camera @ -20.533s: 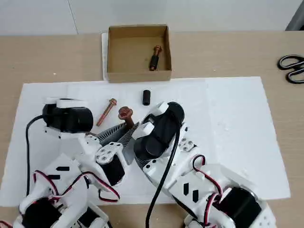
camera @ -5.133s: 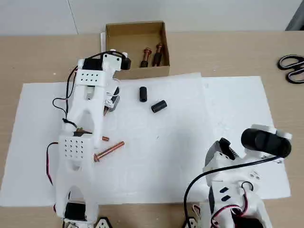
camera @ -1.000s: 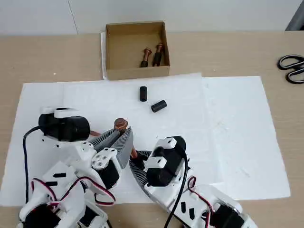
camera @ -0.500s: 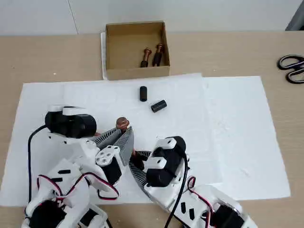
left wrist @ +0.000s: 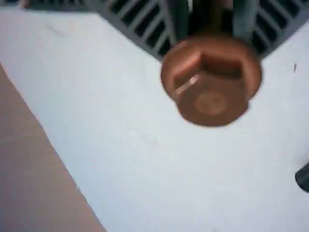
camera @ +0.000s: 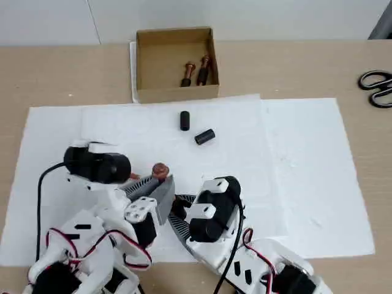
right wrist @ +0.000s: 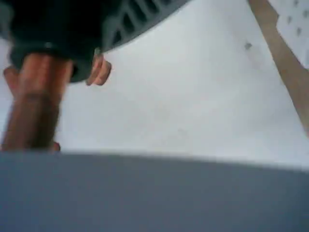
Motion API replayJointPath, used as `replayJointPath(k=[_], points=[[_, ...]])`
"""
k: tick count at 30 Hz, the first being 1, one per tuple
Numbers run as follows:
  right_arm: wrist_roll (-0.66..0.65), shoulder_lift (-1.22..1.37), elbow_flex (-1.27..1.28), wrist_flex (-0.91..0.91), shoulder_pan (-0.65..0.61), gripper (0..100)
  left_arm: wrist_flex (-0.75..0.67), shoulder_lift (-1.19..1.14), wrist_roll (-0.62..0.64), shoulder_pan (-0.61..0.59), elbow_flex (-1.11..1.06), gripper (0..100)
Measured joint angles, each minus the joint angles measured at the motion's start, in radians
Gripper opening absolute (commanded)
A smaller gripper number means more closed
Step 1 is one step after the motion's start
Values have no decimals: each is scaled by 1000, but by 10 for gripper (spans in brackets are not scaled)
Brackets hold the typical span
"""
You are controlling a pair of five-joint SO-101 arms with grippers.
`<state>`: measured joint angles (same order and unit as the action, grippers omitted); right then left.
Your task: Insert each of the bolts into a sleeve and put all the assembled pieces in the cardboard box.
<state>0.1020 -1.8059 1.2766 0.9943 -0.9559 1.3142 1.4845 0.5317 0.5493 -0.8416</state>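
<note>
My left end effector [camera: 157, 179] is clenched on a copper bolt [camera: 160, 169]. The bolt head pokes out past the tips and the shank is hidden between the ribbed grey fingers [left wrist: 145, 29]. It's held over the white paper sheet [camera: 294, 171], at the near side of the bench [camera: 61, 67]. In the left wrist view the head is blurred, and a black thing [left wrist: 303, 176] is cut off at the frame edge, so I can't name it.

My right end effector [camera: 178, 212] sits just beside the left one. I can't tell if it's clenched or released: the arm covers it from above and its own view is blurred. There a copper shank [right wrist: 33, 104] runs out of a dark mass [right wrist: 48, 29] and goes behind a grey band [right wrist: 154, 193]. I can't tell whether it's the same bolt. A small copper shape [right wrist: 99, 71] next to it is unidentifiable.

Farther out, a black sleeve [camera: 204, 136] lies on the paper. A second black sleeve [camera: 185, 120] lies near it, not touching.

The cardboard box [camera: 177, 94] sits past the paper's far edge. It holds two assembled pieces [camera: 187, 73] [camera: 203, 69], side by side.

Scissors [camera: 376, 87] lie at the bench's edge, cut off.
</note>
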Motion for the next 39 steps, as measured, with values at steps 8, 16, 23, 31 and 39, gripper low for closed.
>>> replayJointPath(k=[8, 16, 23, 31, 39], points=[[-38, 0, 2, -2, -2, 4, 129, 0, -28, 2, 52, 6], [-100, 3, 3, -44, -2, 3, 149, 5, -28, 80, -5, 6], [-101, 5, 8, -43, -2, 3, 147, 6, -31, 98, -35, 6], [-103, 5, 8, -41, -2, 3, 147, 6, -31, 87, -35, 165], [-104, 3, 3, -46, 8, 3, 157, 5, -32, 25, -69, 221]])
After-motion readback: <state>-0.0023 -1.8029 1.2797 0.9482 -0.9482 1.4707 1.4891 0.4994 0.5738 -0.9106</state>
